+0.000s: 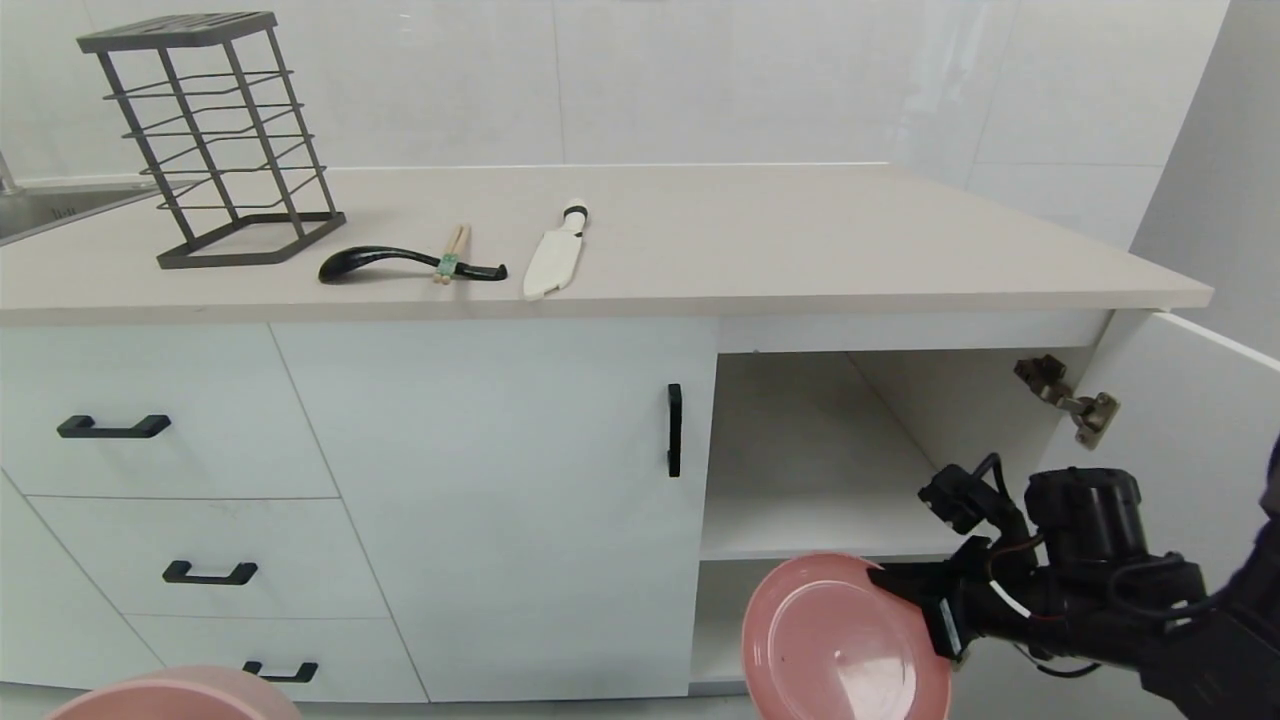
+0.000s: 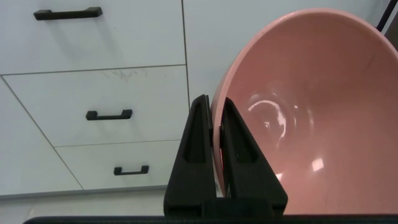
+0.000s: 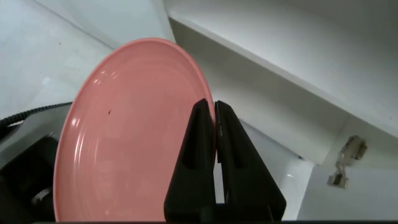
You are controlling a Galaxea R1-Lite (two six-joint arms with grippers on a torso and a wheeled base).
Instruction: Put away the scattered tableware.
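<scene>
Countertop (image 1: 800,230): ladle (image 1: 400,262), chopsticks (image 1: 452,250), knife (image 1: 555,258) not yet stowed; right gripper (image 3: 214,109) clamped on plate (image 3: 130,124) at open cabinet (image 1: 810,470), left gripper (image 2: 216,102) clamped on bowl (image 2: 311,106)

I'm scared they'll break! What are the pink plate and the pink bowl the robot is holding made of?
The pink plate looks smooth and slightly shiny, with soft light streaks, so it may be plastic or glazed ceramic. The pink bowl has bright glints inside, so it is glossy too. I cannot tell whether it is plastic or ceramic.
</scene>
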